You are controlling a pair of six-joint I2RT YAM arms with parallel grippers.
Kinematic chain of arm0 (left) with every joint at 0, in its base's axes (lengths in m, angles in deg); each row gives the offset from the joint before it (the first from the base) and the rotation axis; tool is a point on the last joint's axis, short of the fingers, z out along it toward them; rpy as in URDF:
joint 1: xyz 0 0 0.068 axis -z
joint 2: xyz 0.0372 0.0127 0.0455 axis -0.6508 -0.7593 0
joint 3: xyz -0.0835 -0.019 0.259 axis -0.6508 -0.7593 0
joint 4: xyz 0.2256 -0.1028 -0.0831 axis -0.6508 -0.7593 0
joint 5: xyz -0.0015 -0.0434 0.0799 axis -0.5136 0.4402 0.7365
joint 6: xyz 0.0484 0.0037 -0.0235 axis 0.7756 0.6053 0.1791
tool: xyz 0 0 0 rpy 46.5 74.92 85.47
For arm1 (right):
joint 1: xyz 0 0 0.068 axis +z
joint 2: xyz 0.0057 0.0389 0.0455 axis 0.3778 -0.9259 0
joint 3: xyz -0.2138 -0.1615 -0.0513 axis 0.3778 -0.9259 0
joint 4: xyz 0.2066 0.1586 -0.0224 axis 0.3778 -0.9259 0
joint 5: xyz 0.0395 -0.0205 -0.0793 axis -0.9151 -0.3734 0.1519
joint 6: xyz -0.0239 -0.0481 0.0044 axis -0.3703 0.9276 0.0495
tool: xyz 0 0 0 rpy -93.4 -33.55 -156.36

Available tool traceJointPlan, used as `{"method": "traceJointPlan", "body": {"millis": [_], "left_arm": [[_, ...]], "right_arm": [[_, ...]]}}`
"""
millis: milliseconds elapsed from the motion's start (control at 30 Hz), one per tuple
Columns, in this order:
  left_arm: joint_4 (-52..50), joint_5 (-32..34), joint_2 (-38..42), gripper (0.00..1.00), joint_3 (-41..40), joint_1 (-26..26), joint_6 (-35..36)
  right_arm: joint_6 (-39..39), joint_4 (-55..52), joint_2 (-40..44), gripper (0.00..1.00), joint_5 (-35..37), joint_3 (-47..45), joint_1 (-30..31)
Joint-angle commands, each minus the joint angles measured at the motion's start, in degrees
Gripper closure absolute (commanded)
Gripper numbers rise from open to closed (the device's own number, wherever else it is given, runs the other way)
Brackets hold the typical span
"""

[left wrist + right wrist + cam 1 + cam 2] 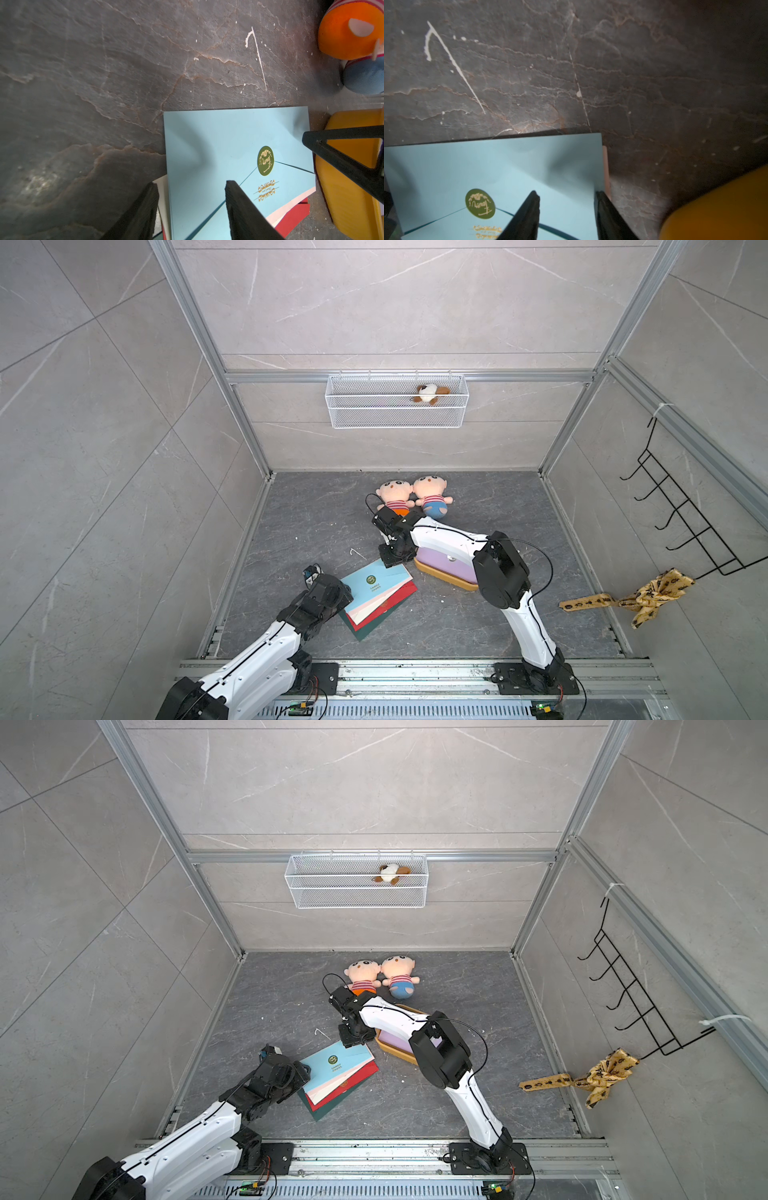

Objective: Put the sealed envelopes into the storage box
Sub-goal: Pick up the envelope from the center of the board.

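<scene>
A fanned stack of sealed envelopes lies on the dark floor in both top views. A light blue envelope (374, 585) (337, 1065) with a green round seal is on top, over cream, red (397, 598) and dark green (365, 632) ones. My left gripper (192, 185) is open, its fingers straddling one edge of the blue envelope (218, 141). My right gripper (566, 193) (392, 562) is open over the opposite corner of the blue envelope (508, 166), one finger right at its edge. The mustard-yellow storage box (444, 577) (395, 1051) (349, 197) holds a lilac envelope (440, 562), and the right arm partly hides it.
Two plush dolls (395, 497) (432, 495) lie just behind the right wrist. A white wire basket (397, 406) holding a small plush dog (430, 393) hangs on the back wall. A black hook rack (685, 510) with a yellow patterned cloth (648, 593) hangs on the right wall.
</scene>
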Motion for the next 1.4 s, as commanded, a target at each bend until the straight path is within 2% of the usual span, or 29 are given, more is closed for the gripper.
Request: {"method": "traceJointPlan", "body": {"millis": [0, 500, 1067, 1267, 1367], "left_arm": [[-0.43, 0.13, 0.05, 0.43, 0.34, -0.34, 1.67], [-2.56, 0.27, 2.78, 0.43, -0.45, -0.34, 1.53], [-1.43, -1.73, 2.26, 0.42, -1.27, -0.34, 1.25], [-2.12, -1.82, 2.82, 0.4, -1.2, -0.39, 0.97], [-2.34, -2.05, 3.6, 0.4, -1.1, -0.35, 0.67]], "right_arm": [[-0.52, -2.11, -1.68, 0.52, 1.1, 2.21, -0.02], [0.2, -3.45, -2.74, 0.48, 2.52, 3.44, 0.0], [-0.23, -2.21, -2.84, 0.48, -1.57, 1.97, 0.0], [-1.25, -0.05, -2.56, 0.48, -7.53, 1.14, 0.01], [-1.64, 0.62, -2.31, 0.48, -8.1, 0.49, 0.0]]}}
